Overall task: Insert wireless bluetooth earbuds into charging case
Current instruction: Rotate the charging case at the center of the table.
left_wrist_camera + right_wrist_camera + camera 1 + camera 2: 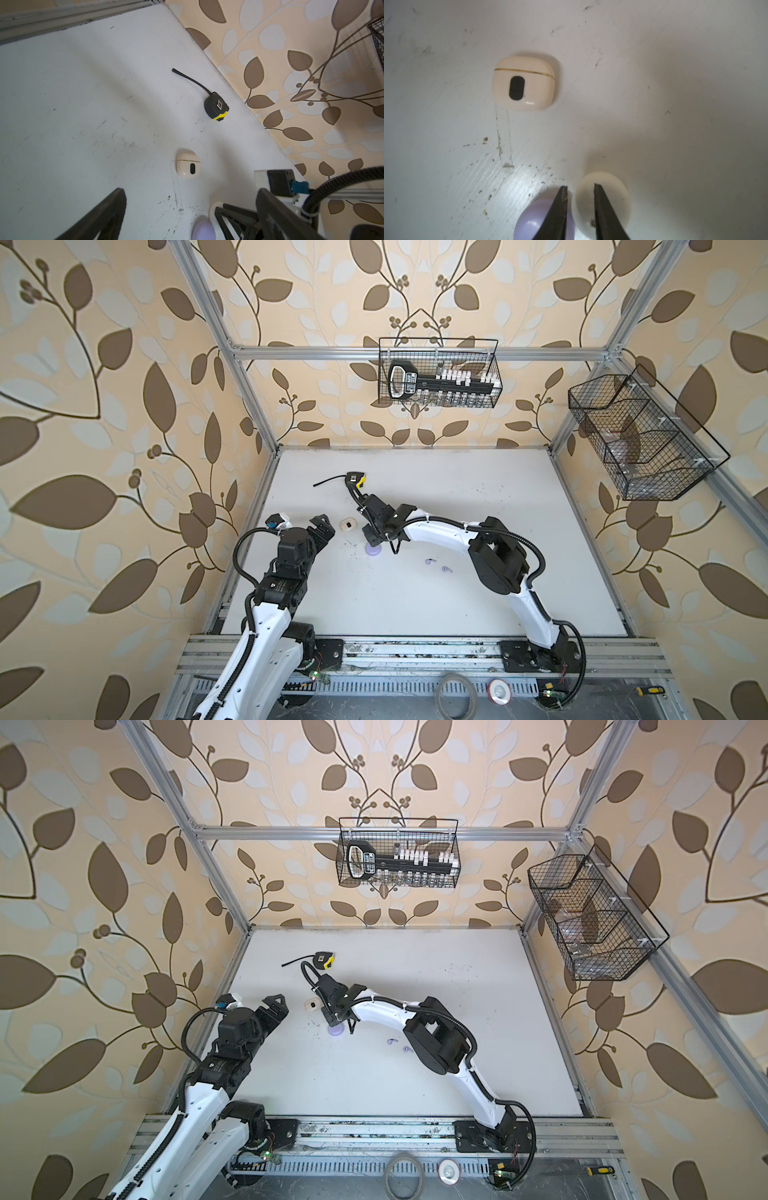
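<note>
Two lilac earbuds (pixel 429 561) lie loose on the table (pixel 540 489), near each other, beside the right arm's forearm and apart from the lilac case (pixel 372 551). They're too small to tell which way they face.

The right gripper (pixel 580 187) hangs over the gap btwn the lilac case and a white case (pixel 612 197), jaws narrowly apart w/ nothing btwn the tips. Both cases are cut off by the wrist view's edge and partly behind the fingers, so can't tell if the lids are up or down. In both top views the gripper covers the white case.

The cream case (pixel 523 83) lies flat w/ its lid shut, so its contents are hidden. It has a gold line at the seam and a black oval on its face.

The left gripper (pixel 190 191) is spread wide and empty, near the cream case, not touching.

The tape measure (pixel 217 106) sits farther back; no print legible. A black tool (pixel 401 379) in a wire basket (pixel 436 339) carries a label, unreadable.
</note>
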`<action>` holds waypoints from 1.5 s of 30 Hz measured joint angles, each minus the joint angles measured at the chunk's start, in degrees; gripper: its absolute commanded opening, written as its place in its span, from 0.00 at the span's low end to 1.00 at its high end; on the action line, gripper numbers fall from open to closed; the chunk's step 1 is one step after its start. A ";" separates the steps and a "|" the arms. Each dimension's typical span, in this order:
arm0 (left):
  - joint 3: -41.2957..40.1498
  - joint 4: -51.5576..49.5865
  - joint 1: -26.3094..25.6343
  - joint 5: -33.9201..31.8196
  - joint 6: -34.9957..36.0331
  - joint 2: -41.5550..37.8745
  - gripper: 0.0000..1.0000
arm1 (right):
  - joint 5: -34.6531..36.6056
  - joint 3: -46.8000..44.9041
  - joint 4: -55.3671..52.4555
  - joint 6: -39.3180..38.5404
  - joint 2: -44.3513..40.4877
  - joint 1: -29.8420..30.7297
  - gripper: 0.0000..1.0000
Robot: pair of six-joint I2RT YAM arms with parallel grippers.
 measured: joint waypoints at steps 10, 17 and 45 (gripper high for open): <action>0.00 -0.02 0.00 0.00 0.02 -0.11 0.99 | 3.76 2.03 -1.84 -1.38 2.71 -2.60 0.43; 0.00 -0.02 0.00 0.00 0.00 -0.11 0.99 | 6.73 0.39 -1.57 -1.09 2.49 -1.51 0.43; 0.00 0.00 0.00 -0.02 -0.02 -0.11 0.99 | 2.58 -31.71 6.29 13.55 -17.92 1.95 0.64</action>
